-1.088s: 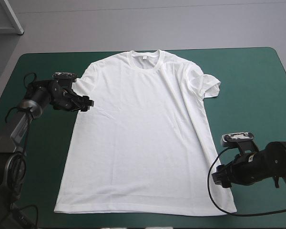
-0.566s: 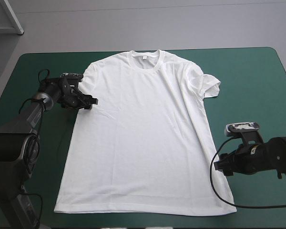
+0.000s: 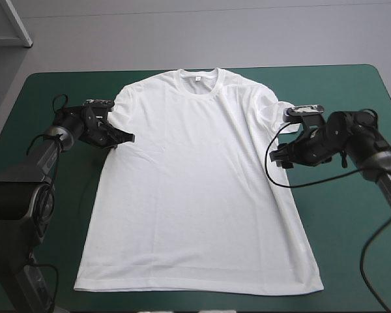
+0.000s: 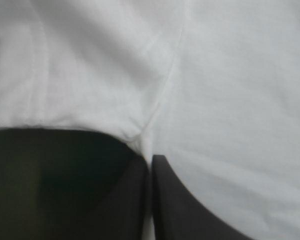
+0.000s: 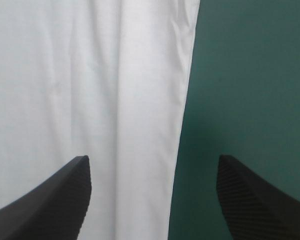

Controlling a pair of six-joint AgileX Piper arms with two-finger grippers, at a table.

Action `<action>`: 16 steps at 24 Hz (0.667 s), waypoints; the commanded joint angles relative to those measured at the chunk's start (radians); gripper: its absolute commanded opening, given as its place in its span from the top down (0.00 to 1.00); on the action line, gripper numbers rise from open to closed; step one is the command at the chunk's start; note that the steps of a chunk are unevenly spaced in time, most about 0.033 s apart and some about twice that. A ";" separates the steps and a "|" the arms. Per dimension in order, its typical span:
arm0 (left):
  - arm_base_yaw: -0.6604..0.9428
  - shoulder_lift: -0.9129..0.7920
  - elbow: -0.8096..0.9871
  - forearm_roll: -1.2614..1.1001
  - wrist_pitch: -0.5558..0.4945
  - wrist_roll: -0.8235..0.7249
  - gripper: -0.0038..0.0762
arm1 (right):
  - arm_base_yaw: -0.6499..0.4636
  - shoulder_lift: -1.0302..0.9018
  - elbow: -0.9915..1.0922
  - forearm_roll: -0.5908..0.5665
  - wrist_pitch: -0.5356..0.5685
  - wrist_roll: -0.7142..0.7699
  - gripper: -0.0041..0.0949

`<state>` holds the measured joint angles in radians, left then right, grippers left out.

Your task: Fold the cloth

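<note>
The white T-shirt lies spread flat on the table, collar toward the far edge and hem near the front edge. Its right sleeve is folded in on itself. My left gripper is at the shirt's left armpit. In the left wrist view the left gripper is all but shut, with a sliver of the T-shirt between the tips, just under the sleeve seam. My right gripper is raised at the shirt's right side, below the folded sleeve. Seen from the wrist, the right gripper stands open astride the T-shirt's side edge.
The teal-green cover shows bare to the right of the shirt, and a narrower strip lies to its left. The hem runs close to the table's front edge. Cover lies beyond the shirt's edge under my right gripper.
My left gripper has shut at the armpit where it stood open just before. My right arm has moved from beside the shirt's front right corner toward the far side, up to the right sleeve.
</note>
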<state>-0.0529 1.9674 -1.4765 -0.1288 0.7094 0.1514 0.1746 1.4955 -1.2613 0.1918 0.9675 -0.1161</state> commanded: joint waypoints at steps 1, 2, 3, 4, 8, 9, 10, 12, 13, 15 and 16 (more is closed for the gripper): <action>-0.002 -0.027 -0.020 -0.013 -0.021 -0.006 0.93 | 0.001 0.121 -0.131 0.006 -0.048 -0.038 0.30; -0.002 -0.024 -0.020 -0.013 -0.018 -0.006 0.93 | 0.001 0.157 -0.164 0.014 -0.051 -0.054 0.30; -0.002 -0.024 -0.020 -0.013 -0.014 -0.006 0.93 | 0.001 0.220 -0.206 0.013 -0.067 -0.053 0.30; -0.002 -0.024 -0.020 -0.013 -0.012 -0.006 0.93 | -0.001 0.254 -0.232 0.013 -0.077 -0.053 0.30; -0.002 -0.024 -0.020 -0.013 0.000 0.002 0.93 | -0.024 0.406 -0.358 0.031 -0.077 -0.058 0.30; -0.002 -0.024 -0.020 -0.013 0.001 0.002 0.93 | -0.029 0.425 -0.374 0.044 -0.077 -0.065 0.30; -0.002 -0.024 -0.020 -0.013 0.003 0.002 0.93 | -0.030 0.443 -0.385 0.053 -0.077 -0.071 0.31; -0.002 -0.024 -0.020 -0.013 0.006 -0.002 0.93 | -0.034 0.472 -0.402 0.060 -0.082 -0.073 0.32; -0.002 -0.024 -0.020 -0.013 0.006 -0.002 0.93 | -0.035 0.482 -0.407 0.060 -0.082 -0.073 0.33; -0.002 -0.024 -0.020 -0.013 0.007 -0.002 0.93 | -0.038 0.502 -0.412 0.074 -0.080 -0.073 0.41; -0.002 -0.024 -0.020 -0.013 0.007 -0.002 0.93 | -0.039 0.505 -0.412 0.081 -0.080 -0.078 0.45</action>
<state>-0.0529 1.9716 -1.4800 -0.1318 0.7143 0.1525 0.1455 2.0337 -1.6417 0.2394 0.9038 -0.1794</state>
